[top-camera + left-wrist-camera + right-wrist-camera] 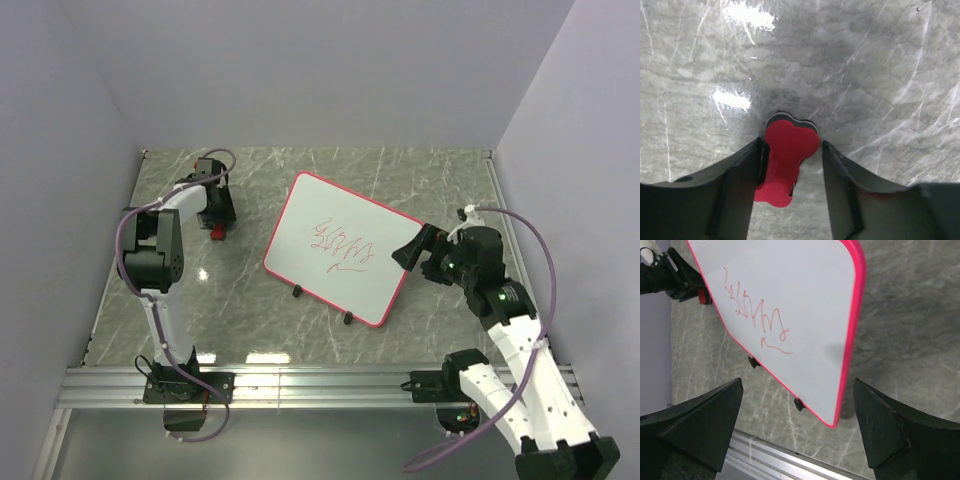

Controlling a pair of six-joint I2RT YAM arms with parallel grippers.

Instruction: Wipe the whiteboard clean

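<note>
Whiteboard (345,285): lies mid-table, turned askew, right of the eraser.
Scribble (342,247): red, near the board's centre.
Feet (296,292): 2 black ones along the near edge.
Left claw (792,147): far left, narrowly parted, straddles the red eraser (785,170); 1 finger (747,165) touches it, the other stands just off.
Right claw (798,387): spread wide, holds nothing, sits just beside the board's right edge.

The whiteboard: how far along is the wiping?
Nothing looks wiped yet: a red scribble shows on the whiteboard. In hand: the left gripper is open around the eraser on the table, not clamped. The right gripper is open at the board's edge. Left: lift the eraser and wipe.
</note>
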